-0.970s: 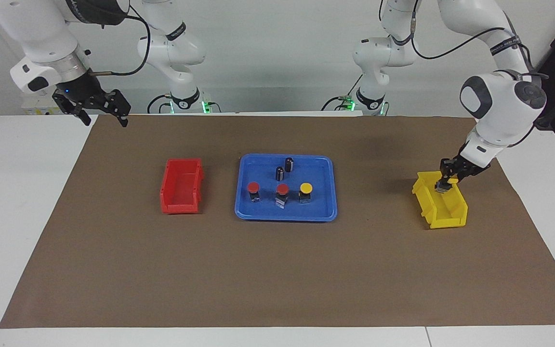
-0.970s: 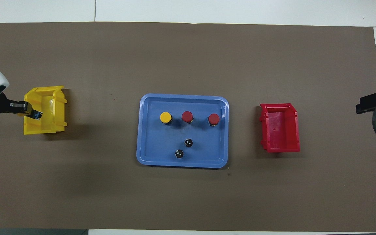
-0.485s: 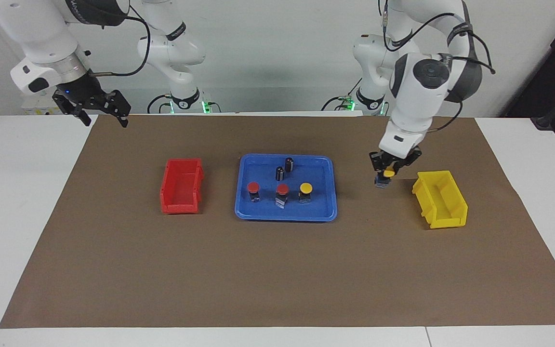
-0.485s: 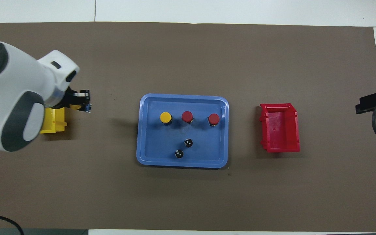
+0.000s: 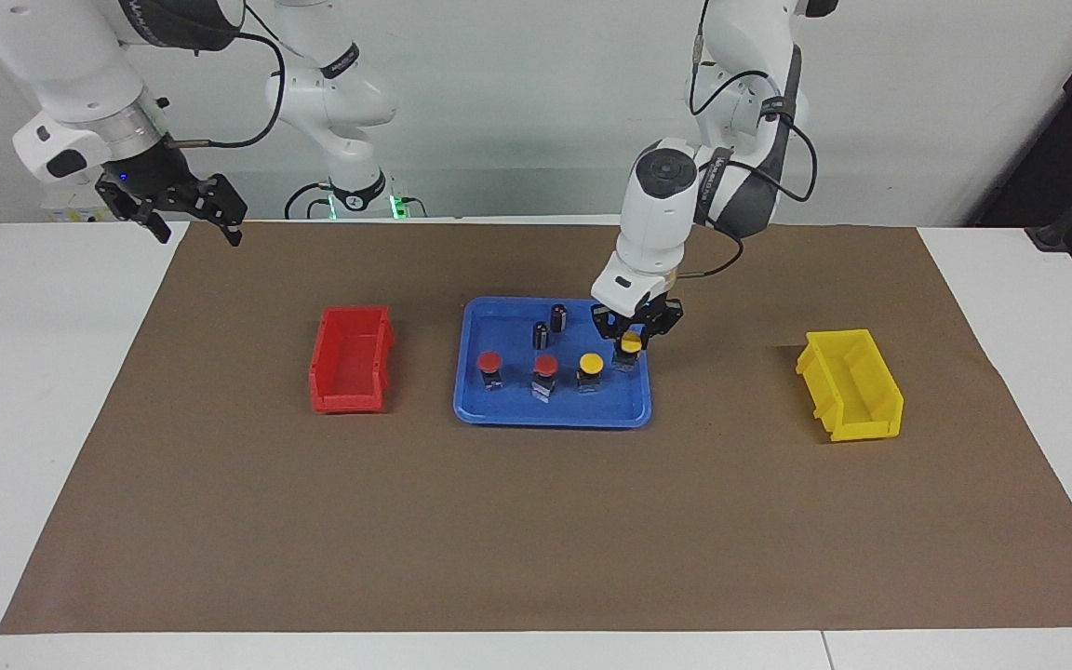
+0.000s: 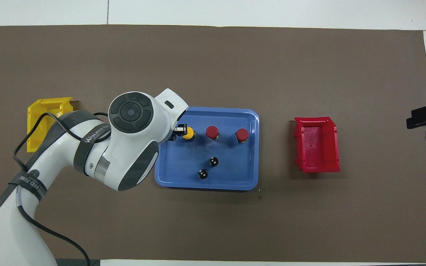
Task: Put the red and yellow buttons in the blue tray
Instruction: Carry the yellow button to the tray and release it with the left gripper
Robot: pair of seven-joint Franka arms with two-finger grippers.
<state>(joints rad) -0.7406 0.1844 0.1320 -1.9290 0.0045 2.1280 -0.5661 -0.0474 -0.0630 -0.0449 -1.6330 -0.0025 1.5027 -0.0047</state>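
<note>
The blue tray (image 5: 551,418) lies mid-table; it also shows in the overhead view (image 6: 205,186). Two red buttons (image 5: 489,363) (image 5: 546,367) and one yellow button (image 5: 590,365) stand in a row in it. My left gripper (image 5: 630,339) is shut on a second yellow button (image 5: 630,347) and holds it low over the tray's end toward the left arm, beside the standing yellow button (image 6: 188,133). I cannot tell whether it touches the tray floor. From overhead the left arm hides it. My right gripper (image 5: 196,226) waits open and empty over the table's edge by its base.
Two dark capless cylinders (image 5: 541,333) (image 5: 558,316) stand in the tray nearer the robots. An empty red bin (image 5: 350,358) sits toward the right arm's end. A yellow bin (image 5: 850,383) sits toward the left arm's end.
My left gripper lifted a yellow button out of the yellow bin and carried it across to the blue tray, then lowered it. The right arm stayed put.
</note>
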